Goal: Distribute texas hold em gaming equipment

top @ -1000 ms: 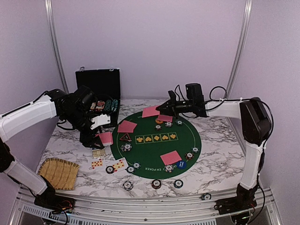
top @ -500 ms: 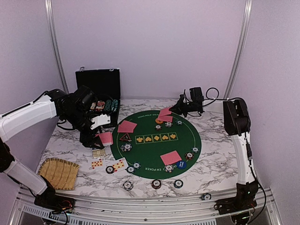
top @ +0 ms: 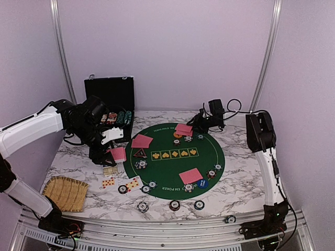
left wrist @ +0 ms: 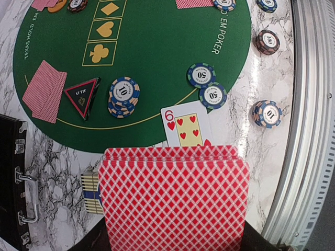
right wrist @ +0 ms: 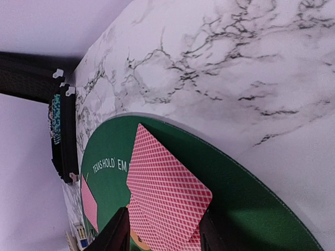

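My left gripper [top: 111, 152] is shut on a deck of red-backed cards [left wrist: 172, 201] left of the green poker mat [top: 162, 144]. Below it lie a face-up six of hearts [left wrist: 186, 128], striped chip stacks [left wrist: 124, 94] and the dark triangular marker [left wrist: 82, 95]. My right gripper [top: 194, 124] is at the mat's far edge. In the right wrist view it [right wrist: 162, 227] has let go of one red-backed card [right wrist: 167, 191], which rests on another card and the orange button [right wrist: 137, 241]. The blue button [top: 201, 183] lies at the mat's near right.
The open black chip case [top: 111, 97] stands at the back left. A woven straw mat [top: 65, 192] lies at the near left. Face-up cards [top: 109, 182] and loose chips [top: 174, 205] lie along the near side. Card pairs [top: 190, 175] lie on the green mat.
My right arm has folded back to the right and carried its card from the mat's back left to over the card at the far edge. The left arm has not moved.
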Tool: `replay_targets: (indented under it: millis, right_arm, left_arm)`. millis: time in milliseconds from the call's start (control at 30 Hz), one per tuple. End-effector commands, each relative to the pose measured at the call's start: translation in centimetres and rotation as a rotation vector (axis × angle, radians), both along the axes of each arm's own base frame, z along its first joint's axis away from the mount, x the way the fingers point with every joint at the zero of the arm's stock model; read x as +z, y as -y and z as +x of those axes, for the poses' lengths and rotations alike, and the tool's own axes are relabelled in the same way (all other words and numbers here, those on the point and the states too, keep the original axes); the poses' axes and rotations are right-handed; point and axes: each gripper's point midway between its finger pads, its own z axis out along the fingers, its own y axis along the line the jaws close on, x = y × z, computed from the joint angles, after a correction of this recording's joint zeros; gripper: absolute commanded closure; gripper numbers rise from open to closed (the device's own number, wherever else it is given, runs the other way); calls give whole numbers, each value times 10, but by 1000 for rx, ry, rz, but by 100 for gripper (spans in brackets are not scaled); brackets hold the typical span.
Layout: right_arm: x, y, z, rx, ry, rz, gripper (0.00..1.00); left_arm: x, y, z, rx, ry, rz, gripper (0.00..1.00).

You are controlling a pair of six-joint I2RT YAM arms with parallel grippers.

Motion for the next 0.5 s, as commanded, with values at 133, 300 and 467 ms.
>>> replay_targets:
  millis: [133,300,467]
  right_arm:
    - [47,5,-2,-14,80,-163,32]
    - [52,15,-9,-27,68,-259,10]
    - [74,22,-17,-43,108,-354,1]
  left_arm:
    - [8,-1,-8,-9,2,-25,100]
    - [9,-3,-10,-7,5,-26,100]
    - [11,-4,-10,-6,12,-29,100]
